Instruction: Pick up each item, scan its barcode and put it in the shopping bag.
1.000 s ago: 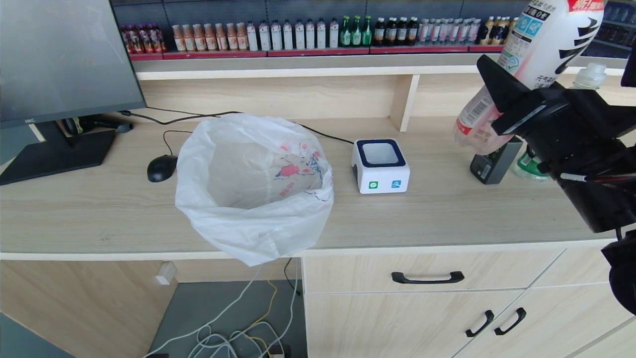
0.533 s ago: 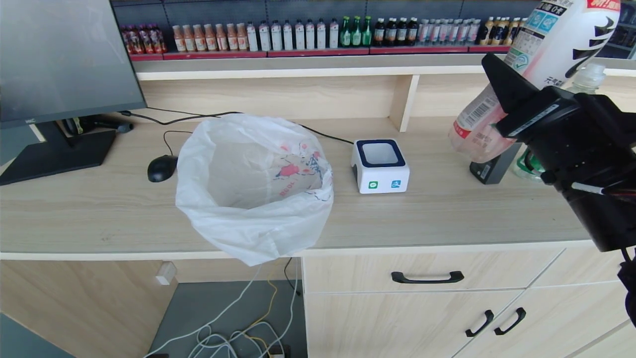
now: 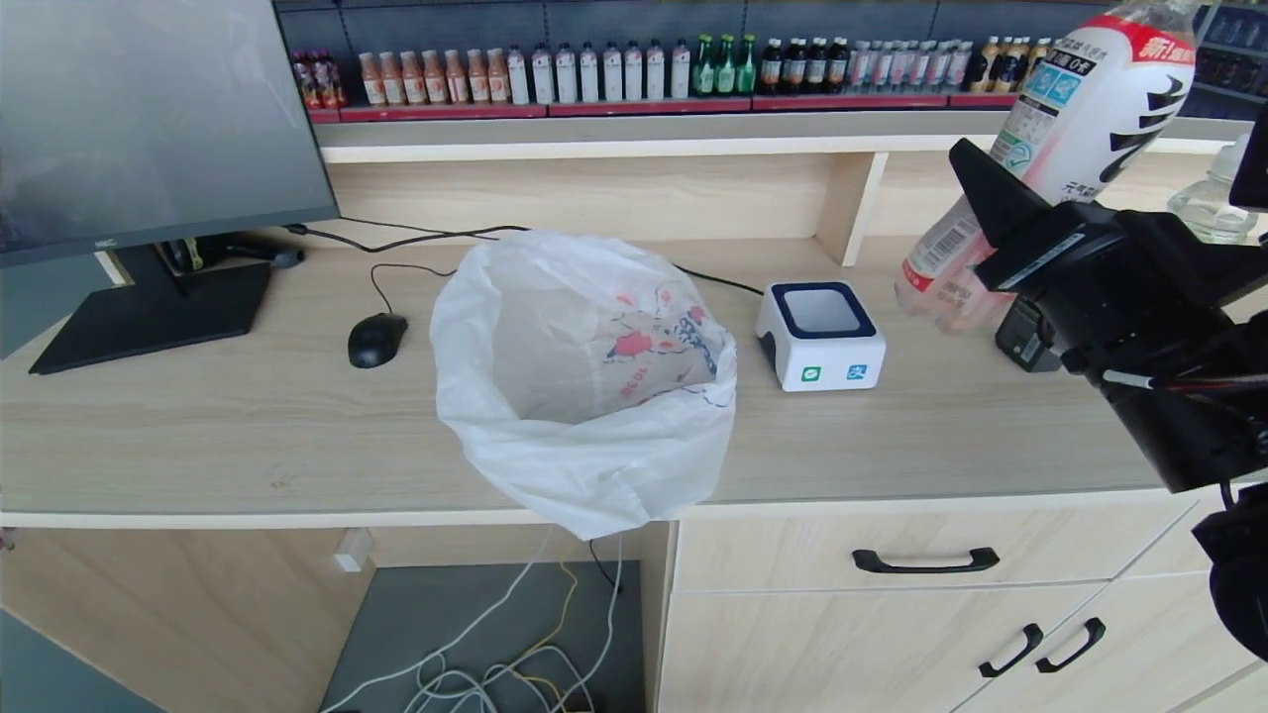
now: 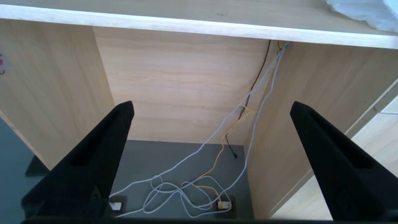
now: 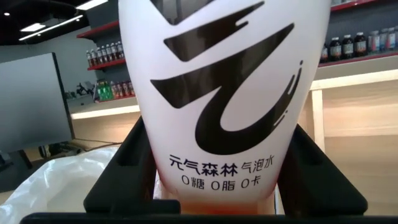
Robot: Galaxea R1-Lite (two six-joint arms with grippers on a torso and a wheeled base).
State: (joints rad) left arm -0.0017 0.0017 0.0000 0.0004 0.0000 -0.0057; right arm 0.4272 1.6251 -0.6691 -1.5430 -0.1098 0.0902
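My right gripper point(image 3: 1035, 213) is shut on a large white-labelled drink bottle point(image 3: 1080, 129), holding it tilted above the counter's right side. Its pinkish base, with the barcode beside it, points down and left toward the white scanner box point(image 3: 820, 337) and hangs just right of it. From the wrist, the bottle point(image 5: 224, 93) sits between the gripper's point(image 5: 224, 193) black fingers point(image 5: 124, 168). The white shopping bag point(image 3: 584, 396) stands open left of the scanner, at the counter's front edge. My left gripper point(image 4: 211, 112) is open below the counter, facing the kneehole.
A monitor point(image 3: 149, 109) and mouse point(image 3: 376, 340) occupy the counter's left. A small black box point(image 3: 1025, 337) and a clear bottle point(image 3: 1209, 203) stand behind my right arm. Bottles line the back shelf point(image 3: 644, 69). Drawers point(image 3: 921, 560) and loose cables point(image 3: 495, 663) lie below.
The head camera has moved left, shifting the whole scene rightward. My right gripper has carried the bottle left, so its base is closer to the scanner.
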